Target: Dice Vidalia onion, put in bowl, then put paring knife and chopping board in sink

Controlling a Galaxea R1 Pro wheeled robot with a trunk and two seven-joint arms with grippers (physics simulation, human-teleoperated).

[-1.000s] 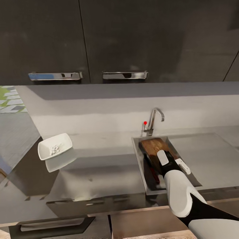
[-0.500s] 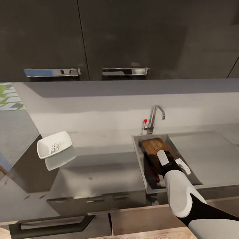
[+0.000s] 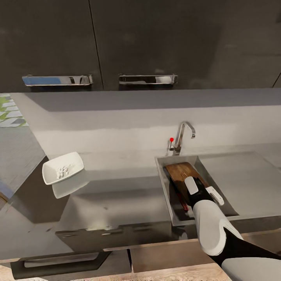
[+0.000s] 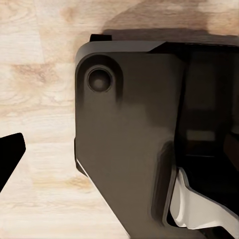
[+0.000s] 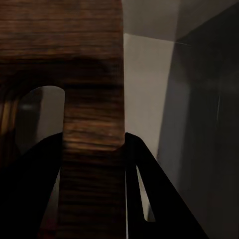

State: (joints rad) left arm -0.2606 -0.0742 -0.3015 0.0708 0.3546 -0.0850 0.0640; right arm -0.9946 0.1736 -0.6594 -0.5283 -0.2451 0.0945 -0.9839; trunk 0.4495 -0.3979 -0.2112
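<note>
Grey countertop [image 3: 117,203] over dark cabinets is seen from the head camera. Nearest, at 5 o'clock, the right arm is reached into the sink [image 3: 164,183]. The right gripper [image 5: 92,144] is seen from its wrist camera with dark fingers [image 5: 149,194] closed on either side of the board [image 3: 181,173], which is held tilted inside the basin, its far end toward the tap [image 3: 183,134] at 3 o'clock. A sliver of red beside the arm is judged to be the knife [image 3: 182,203], already lying in the basin. Farther off, at 9 o'clock, the bowl [image 3: 62,168] is set on the worktop with pale diced onion [image 3: 62,171] in it. For the step in hand, the board would best be lowered flat onto the basin floor before release, clear of the knife. The knife's blade is hidden by the arm. The left gripper's state cannot be told; its camera is pointed at a dark body of the robot over wooden floor [image 4: 35,74].
</note>
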